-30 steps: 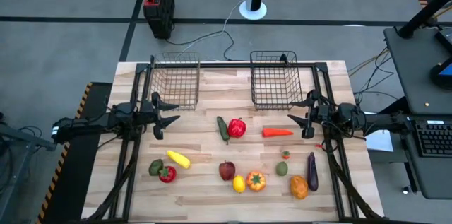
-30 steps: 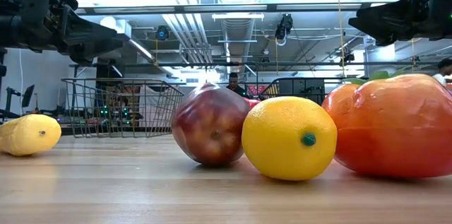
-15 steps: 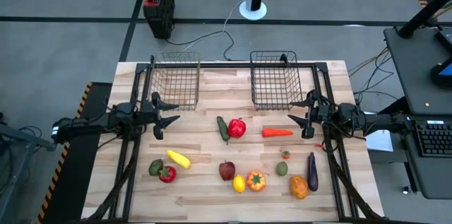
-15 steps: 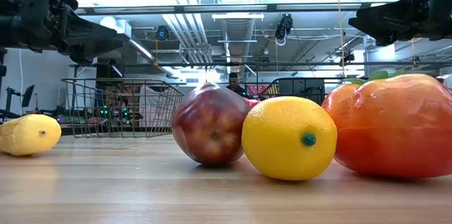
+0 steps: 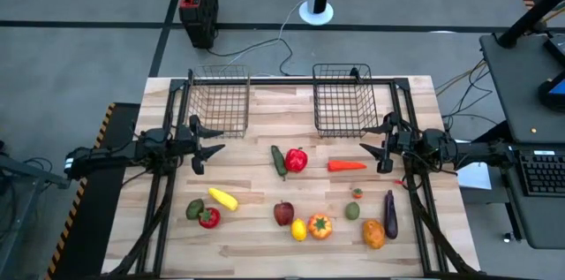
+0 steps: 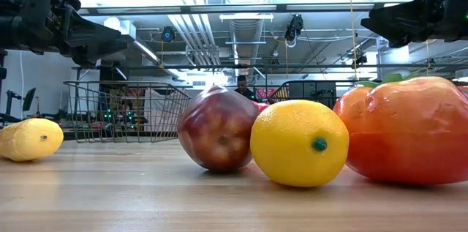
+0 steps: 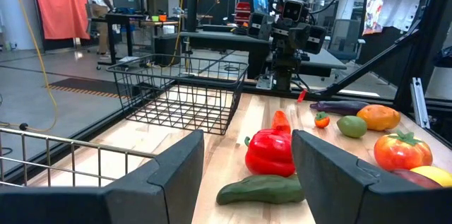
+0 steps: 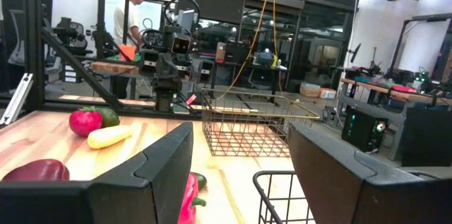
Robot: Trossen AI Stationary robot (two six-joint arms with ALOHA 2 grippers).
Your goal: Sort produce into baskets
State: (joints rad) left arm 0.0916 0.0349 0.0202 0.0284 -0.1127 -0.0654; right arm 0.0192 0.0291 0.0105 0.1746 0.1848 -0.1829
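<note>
Wooden planks make the table, which stands on a grey floor, and at its far edge two wire baskets sit side by side but apart: the left basket and the right basket, both with nothing inside. Behind the table on the floor is a red-and-black box. The left gripper hangs over the left side of the table, near the front of the left basket, with its fingers spread apart and nothing between them. The right gripper hangs over the right side, near the front of the right basket, also released and holding nothing. All the produce lies on the table between and in front of the grippers. In the middle, a green cucumber lies touching a red pepper, and an orange carrot is just beside them to the right. At the front left are a yellow squash, a small green piece and a red piece. At the front centre an apple, a lemon and an orange tomato sit close together. To the right lies a purple eggplant beside an orange piece.
</note>
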